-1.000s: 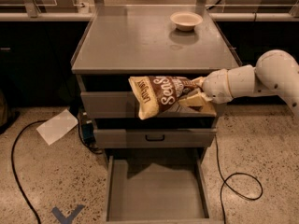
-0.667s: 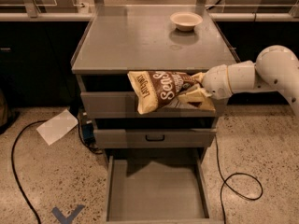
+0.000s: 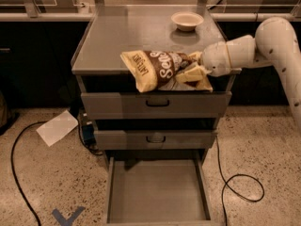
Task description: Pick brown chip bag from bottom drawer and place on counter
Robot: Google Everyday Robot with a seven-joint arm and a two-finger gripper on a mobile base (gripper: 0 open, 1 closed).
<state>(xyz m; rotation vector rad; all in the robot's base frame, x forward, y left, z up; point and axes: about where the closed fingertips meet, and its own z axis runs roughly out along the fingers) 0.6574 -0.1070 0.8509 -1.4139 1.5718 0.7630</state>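
the gripper is at the front right edge of the grey metal table, its fingers clamped on the right end of the brown chip bag. the bag lies sideways across the table's front edge, above the shut top drawer; whether it touches the table cannot be told. its large white lettering reads "sea", the rest hidden; the dark print on its cream left end is too small to read. a pale bowl stands further back. the bottom drawer is pulled open.
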